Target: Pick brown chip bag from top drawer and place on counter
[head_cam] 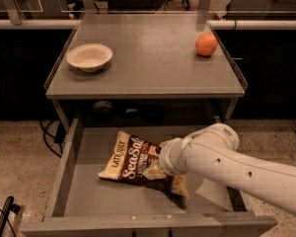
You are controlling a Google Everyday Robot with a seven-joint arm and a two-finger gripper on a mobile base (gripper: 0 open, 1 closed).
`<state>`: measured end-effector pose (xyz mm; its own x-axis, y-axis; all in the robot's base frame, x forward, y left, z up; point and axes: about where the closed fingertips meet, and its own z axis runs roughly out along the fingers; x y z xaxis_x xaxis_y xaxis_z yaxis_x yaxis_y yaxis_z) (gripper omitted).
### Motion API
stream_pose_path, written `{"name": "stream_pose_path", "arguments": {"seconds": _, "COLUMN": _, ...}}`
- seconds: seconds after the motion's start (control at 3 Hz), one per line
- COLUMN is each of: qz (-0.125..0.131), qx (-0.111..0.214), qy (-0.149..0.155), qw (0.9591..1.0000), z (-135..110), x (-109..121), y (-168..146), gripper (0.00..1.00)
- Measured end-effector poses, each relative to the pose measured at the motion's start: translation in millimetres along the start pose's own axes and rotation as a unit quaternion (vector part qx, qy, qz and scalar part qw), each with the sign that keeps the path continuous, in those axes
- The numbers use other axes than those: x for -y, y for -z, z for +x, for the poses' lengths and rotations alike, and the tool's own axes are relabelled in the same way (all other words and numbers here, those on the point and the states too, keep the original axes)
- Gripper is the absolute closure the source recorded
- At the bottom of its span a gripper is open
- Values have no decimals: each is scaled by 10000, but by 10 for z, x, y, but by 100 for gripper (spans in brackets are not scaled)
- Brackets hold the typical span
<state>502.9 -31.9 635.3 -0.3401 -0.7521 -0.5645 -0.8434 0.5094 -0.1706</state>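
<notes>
The brown chip bag (pixel 130 161) lies flat in the open top drawer (pixel 84 191), near its middle, with the "Sea Salt" lettering facing up. My gripper (pixel 157 168) is down in the drawer at the bag's right end, on or just over it; my white wrist and arm (pixel 222 162) come in from the right and hide most of it. The bag's right part is hidden under the arm. The counter (pixel 148 63) is the grey tabletop above the drawer.
A cream bowl (pixel 89 57) sits at the counter's left. An orange fruit (pixel 206 44) sits at its right back. The drawer's low side walls and front lip (pixel 148 225) surround the bag. Cables (pixel 49 132) lie on the floor at left.
</notes>
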Motion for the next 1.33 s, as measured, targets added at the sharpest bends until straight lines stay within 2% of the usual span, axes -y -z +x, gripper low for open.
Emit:
{"name": "stream_pose_path", "arguments": {"seconds": 0.67, "qz": 0, "qx": 0, "qy": 0, "qw": 10000, "z": 0, "x": 0, "y": 0, "gripper": 89}}
{"name": "stream_pose_path", "arguments": {"seconds": 1.0, "qz": 0, "qx": 0, "qy": 0, "qw": 10000, "z": -12, "x": 3, "y": 16, "gripper": 100}}
{"name": "stream_pose_path", "arguments": {"seconds": 1.33, "qz": 2, "qx": 1, "qy": 1, "qw": 10000, "z": -31, "x": 9, "y": 43, "gripper": 100}}
